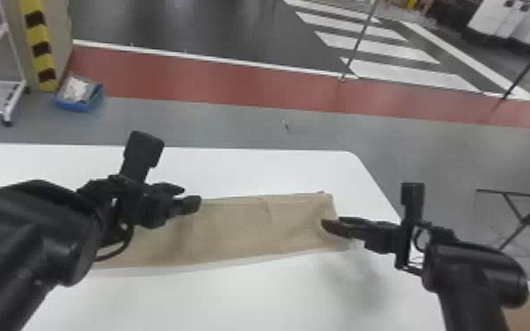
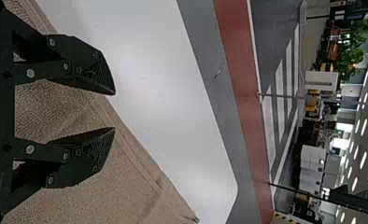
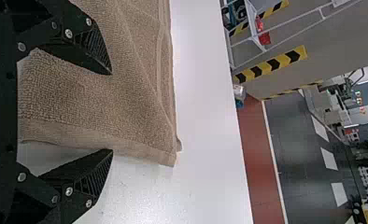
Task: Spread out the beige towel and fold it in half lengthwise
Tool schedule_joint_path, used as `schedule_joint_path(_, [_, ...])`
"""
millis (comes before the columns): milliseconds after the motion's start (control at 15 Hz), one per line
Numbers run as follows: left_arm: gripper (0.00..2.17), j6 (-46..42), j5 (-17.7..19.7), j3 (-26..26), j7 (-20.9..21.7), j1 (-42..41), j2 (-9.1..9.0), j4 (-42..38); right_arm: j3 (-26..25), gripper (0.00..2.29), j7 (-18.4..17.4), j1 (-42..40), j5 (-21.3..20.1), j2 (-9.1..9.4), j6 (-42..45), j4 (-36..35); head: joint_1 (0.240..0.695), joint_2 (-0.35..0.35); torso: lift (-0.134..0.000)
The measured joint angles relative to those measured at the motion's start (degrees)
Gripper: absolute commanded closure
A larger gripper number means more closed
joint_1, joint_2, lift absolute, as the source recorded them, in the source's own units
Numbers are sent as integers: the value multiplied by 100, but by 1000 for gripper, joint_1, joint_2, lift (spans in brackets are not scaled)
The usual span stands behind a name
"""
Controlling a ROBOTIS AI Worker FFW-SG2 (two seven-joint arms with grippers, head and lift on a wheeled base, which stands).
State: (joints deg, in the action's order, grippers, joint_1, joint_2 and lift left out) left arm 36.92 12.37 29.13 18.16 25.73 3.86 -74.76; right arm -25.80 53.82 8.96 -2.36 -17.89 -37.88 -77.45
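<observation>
Left pincer [image 2: 113, 111]: 2 black fingers apart, nothing between them held, above the towel's far long side. Right pincer [image 3: 111, 112]: set wider, empty, at the towel's right end.

Beige towel [image 1: 233, 231]: on the bench [image 1: 255, 171], a long narrow strip running from under the left arm to the right pincer. Layered edges at the right end suggest it already lies doubled lengthwise.

Handling, as judged: light, limp, soft; no fragility. Cloth should drape and crumple rather than hold a line, so 1 pinch would likely drag a wrinkle; 2 spaced grips on the same long edge should keep it straight. Best purchase: the hem band [image 3: 70, 130] near its corner [image 3: 168, 157], flatter and probably firmer than the pile. A shallow bite could catch 1 layer and leave the other. Nap should grip well against the ribbed pads [image 3: 94, 46]; on the smooth bench the towel may skate.

Textures: nubbly looped pile, terry-like; hem smoother, close-woven, stitched line beside it. Low creases cross the strip. Bench top white, flat, slightly glossy, far corner rounded. Fingers matte, wedge-shaped, with pale metal screw heads at the joints.
</observation>
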Motion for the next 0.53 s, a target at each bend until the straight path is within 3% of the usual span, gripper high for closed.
schedule_joint_path(533, [707, -555, -188, 411, 64, 349, -283, 915, -81, 340, 49, -66, 62, -12, -35, -89, 695, -350, -124])
